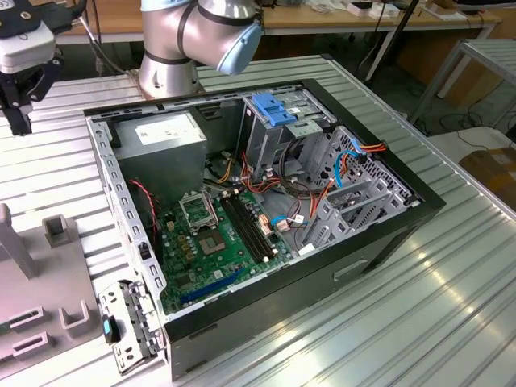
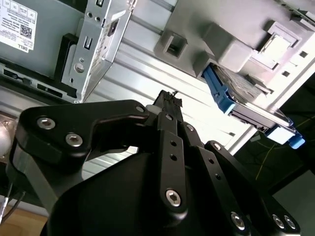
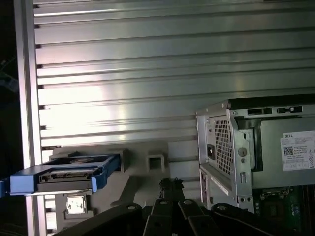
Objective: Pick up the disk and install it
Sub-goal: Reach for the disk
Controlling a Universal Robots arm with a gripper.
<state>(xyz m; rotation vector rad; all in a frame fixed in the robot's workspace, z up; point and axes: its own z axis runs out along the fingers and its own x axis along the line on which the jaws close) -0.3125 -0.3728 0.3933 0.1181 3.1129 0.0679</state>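
- Exterior view: the gripper (image 1: pixel 18 121) hangs at the far upper corner on the exterior view's left, above the ribbed metal table (image 1: pixel 451 306) and clear of the open computer case (image 1: pixel 387 234).
- In both wrist views the black fingers run together to a single tip (image 2: pixel 170 101) (image 3: pixel 171 184). They look pressed together with nothing pinched between them.
- The disk (image 3: pixel 64 172) rests on a pale grey fixture (image 3: pixel 138 172) that lies on the table. Its grey metal body is framed by bright blue rails, and it stands upright at one end of the fixture, near the table's edge.
- In the second wrist view the disk (image 2: pixel 246 105) shows at an angle, a blue rail along its near side, tucked against the raised blocks of the fixture (image 2: pixel 221 29).
- The gripper is well apart from the disk and touches neither it nor the fixture.
- A small block with a square opening (image 3: pixel 155 162) stands on the fixture near the disk.
- The case lies on its side with the panel off. Inside, the exterior view shows a green motherboard (image 1: pixel 218 242), a grey power supply (image 1: pixel 165 133) and a metal drive cage topped by a blue bracket (image 1: pixel 274 109).
- The case's perforated rear corner (image 3: pixel 231 147) appears in the first wrist view, just beside the fixture.
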